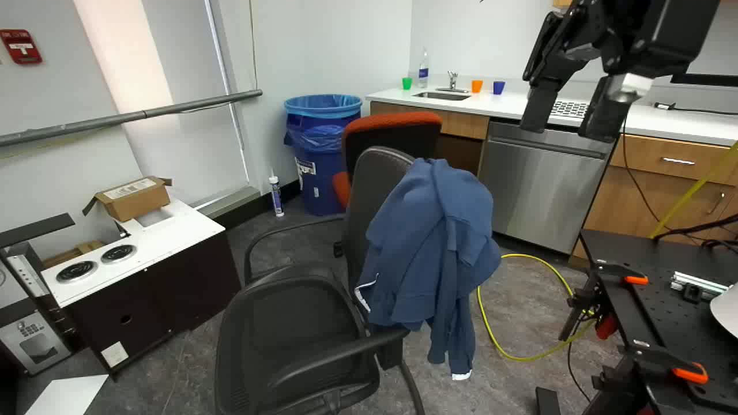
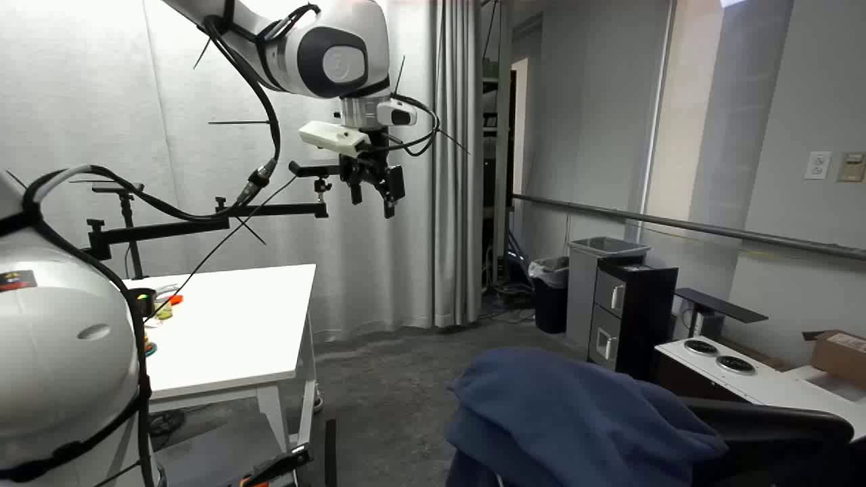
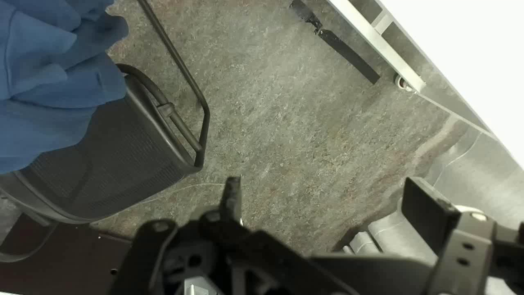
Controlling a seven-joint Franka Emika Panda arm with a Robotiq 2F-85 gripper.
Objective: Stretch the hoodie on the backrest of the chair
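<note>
Gripper (image 1: 568, 118): upper right of an exterior view, jaws spread apart. Hoodie (image 1: 426, 242), blue: well clear of the gripper, below and left of it in that frame; upper left in the wrist view. Draped over the backrest (image 1: 372, 184), folds hanging down. Chair (image 1: 294, 328), black: lower centre, same exterior view.

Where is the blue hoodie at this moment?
In an exterior view, the hoodie hangs over the backrest of the black chair, just right of the picture's centre.
</note>
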